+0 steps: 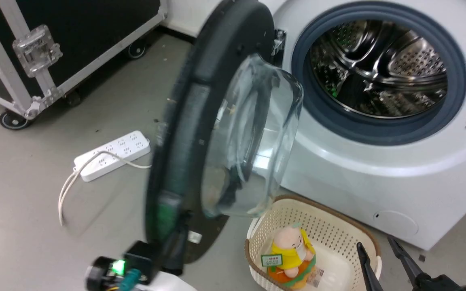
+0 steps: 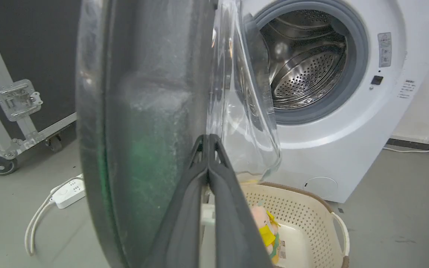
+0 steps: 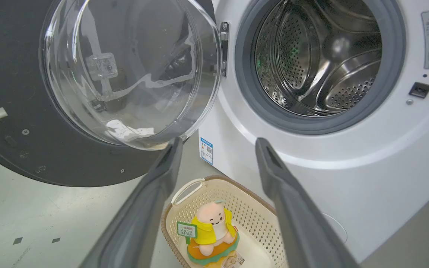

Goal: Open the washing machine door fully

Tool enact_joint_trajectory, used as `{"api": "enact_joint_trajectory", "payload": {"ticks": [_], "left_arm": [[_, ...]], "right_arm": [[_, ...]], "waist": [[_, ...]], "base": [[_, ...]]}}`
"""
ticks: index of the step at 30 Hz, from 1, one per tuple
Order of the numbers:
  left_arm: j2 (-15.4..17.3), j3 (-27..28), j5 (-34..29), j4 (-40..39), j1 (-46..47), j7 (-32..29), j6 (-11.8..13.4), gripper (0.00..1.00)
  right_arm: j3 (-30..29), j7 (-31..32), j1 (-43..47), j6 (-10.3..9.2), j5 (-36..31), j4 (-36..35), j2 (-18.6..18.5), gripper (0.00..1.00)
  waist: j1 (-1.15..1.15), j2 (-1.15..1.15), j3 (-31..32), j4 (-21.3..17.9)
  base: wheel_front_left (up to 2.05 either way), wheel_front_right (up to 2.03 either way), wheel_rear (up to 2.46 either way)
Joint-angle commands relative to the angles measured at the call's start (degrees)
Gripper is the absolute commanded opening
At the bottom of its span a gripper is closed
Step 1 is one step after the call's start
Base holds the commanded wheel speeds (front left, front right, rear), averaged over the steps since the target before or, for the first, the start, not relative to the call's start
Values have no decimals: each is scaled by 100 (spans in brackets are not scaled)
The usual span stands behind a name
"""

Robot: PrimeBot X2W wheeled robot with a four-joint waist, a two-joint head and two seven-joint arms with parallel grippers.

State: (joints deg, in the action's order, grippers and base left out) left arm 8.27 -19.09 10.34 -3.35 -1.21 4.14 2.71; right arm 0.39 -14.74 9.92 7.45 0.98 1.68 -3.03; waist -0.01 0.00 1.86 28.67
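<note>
Since the drum opening (image 1: pixel 378 68) is fully uncovered, I fix every position from it.

- The washing machine door (image 1: pixel 184 121) stands out from the machine front on the hinge (image 3: pixel 223 48) at the opening's left edge. It is roughly square to the opening, with the glass bowl (image 1: pixel 253 137) bulging towards the opening's side.
- The left gripper (image 1: pixel 176 246) is at the door's free lower rim, the part farthest from the opening. In the left wrist view its fingers are closed tip to tip and lie along the rim. I can't tell whether a handle tab is pinched between them or they only bear against the edge.
- The right gripper (image 1: pixel 374 241) hangs low, below and to the right of the opening. Its fingers are spread wide and hold nothing.
- A cream basket (image 1: pixel 362 234) with a plush toy (image 1: pixel 291 252) sits on the floor below the opening, near the bowl's lowest point.
- A white power strip (image 1: pixel 111 155) lies on the floor beyond the door, on the side away from the opening.

Step, as I judge it: mid-swing, about half open. The door looks smeared in the head view, which suggests it is moving.

Next move, as I judge it: the left arm carries the free rim round the hinge in an arc, away from the opening. It should follow the curve, not pull straight, until the hinge stops. The right arm only needs to keep clear.
</note>
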Motion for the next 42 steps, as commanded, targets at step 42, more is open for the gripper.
{"api": "enact_joint_trajectory", "payload": {"ticks": [42], "left_arm": [[1666,2379,972,3365,2856,1041,-151,0]], "right_arm": [[-146,-26,-679,3,-292,-146,-513,100]], "waist": [[1,0,-1450,-696]], "base": [[0,0,0]]}}
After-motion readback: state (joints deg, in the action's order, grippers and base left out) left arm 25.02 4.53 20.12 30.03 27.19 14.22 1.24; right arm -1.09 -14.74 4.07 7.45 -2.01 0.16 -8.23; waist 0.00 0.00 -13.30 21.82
